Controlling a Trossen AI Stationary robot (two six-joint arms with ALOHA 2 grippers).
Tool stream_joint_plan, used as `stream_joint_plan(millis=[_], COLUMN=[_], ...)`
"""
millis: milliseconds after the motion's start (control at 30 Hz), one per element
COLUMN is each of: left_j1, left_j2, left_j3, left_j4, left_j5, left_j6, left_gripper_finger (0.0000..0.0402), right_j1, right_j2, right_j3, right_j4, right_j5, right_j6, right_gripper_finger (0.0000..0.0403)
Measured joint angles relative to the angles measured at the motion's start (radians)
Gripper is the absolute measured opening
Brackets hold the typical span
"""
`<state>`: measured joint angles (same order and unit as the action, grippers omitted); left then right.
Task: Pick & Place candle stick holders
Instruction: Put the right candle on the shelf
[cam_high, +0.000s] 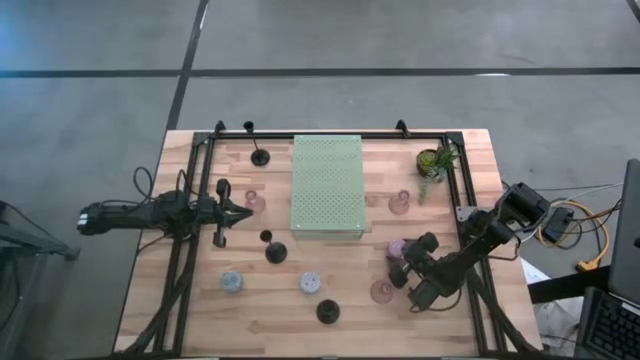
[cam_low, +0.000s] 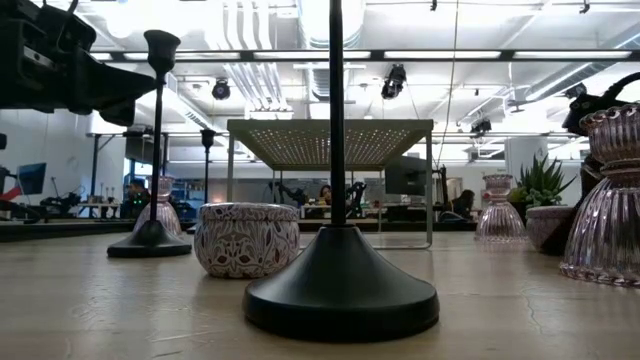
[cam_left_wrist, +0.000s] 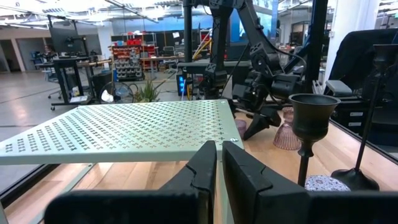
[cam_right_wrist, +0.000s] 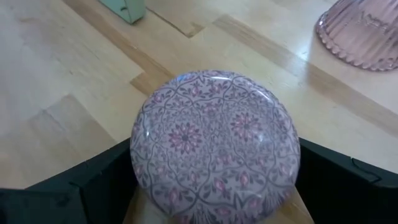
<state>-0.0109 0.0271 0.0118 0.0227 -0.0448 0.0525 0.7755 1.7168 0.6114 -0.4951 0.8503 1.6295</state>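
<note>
- Right gripper (cam_high: 400, 262) is over the table's right side, fingers pinching a pink patterned round holder (cam_right_wrist: 214, 144) from both sides.
- A pink glass holder (cam_high: 381, 291) sits just beside it.
- Left gripper (cam_high: 243, 210) waits left of the green stand (cam_high: 327, 185), fingers pressed together.

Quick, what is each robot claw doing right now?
Left gripper: shut, holding nothing.
Right gripper: shut on the lilac round holder.

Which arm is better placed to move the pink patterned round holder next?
The right arm: its pincer is already around the pink patterned holder. The left pincer sits shut across the table.
</note>
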Motion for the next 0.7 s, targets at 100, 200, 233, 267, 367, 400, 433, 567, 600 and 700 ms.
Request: stream_joint_plan(millis=[100, 200, 233, 267, 367, 400, 433, 567, 600, 700], left_j1=[0.000, 0.000, 0.000, 0.000, 0.000, 0.000, 0.000, 0.000, 0.000, 0.000], left_j2=[0.000, 0.000, 0.000, 0.000, 0.000, 0.000, 0.000, 0.000, 0.000, 0.000], left_j3=[0.000, 0.000, 0.000, 0.000, 0.000, 0.000, 0.000, 0.000, 0.000, 0.000], left_j4=[0.000, 0.000, 0.000, 0.000, 0.000, 0.000, 0.000, 0.000, 0.000, 0.000], left_j5=[0.000, 0.000, 0.000, 0.000, 0.000, 0.000, 0.000, 0.000, 0.000, 0.000], left_j6=[0.000, 0.000, 0.000, 0.000, 0.000, 0.000, 0.000, 0.000, 0.000, 0.000], left_gripper_finger=[0.0032, 0.0032, 0.0032, 0.0032, 0.0032, 0.0032, 0.0032, 0.0032, 0.0032, 0.0032], right_j1=[-0.014, -0.028, -0.032, -0.034, -0.038, -0.038, -0.038, -0.039, -0.040, -0.040], right_j2=[0.000, -0.001, -0.001, -0.002, -0.002, -0.002, -0.002, -0.002, -0.002, -0.002], right_j3=[-0.016, -0.034, -0.039, -0.042, -0.044, -0.044, -0.043, -0.042, -0.042, -0.042], right_j4=[0.044, 0.089, 0.099, 0.105, 0.107, 0.107, 0.107, 0.107, 0.107, 0.107], right_j5=[0.019, 0.025, 0.027, 0.029, 0.027, 0.024, 0.024, 0.020, 0.019, 0.018], right_j6=[-0.035, -0.057, -0.061, -0.063, -0.064, -0.064, -0.063, -0.063, -0.062, -0.062], right_gripper_finger=[0.0373, 0.0373, 0.0373, 0.0373, 0.0372, 0.0369, 0.0366, 0.0338, 0.0330, 0.0302])
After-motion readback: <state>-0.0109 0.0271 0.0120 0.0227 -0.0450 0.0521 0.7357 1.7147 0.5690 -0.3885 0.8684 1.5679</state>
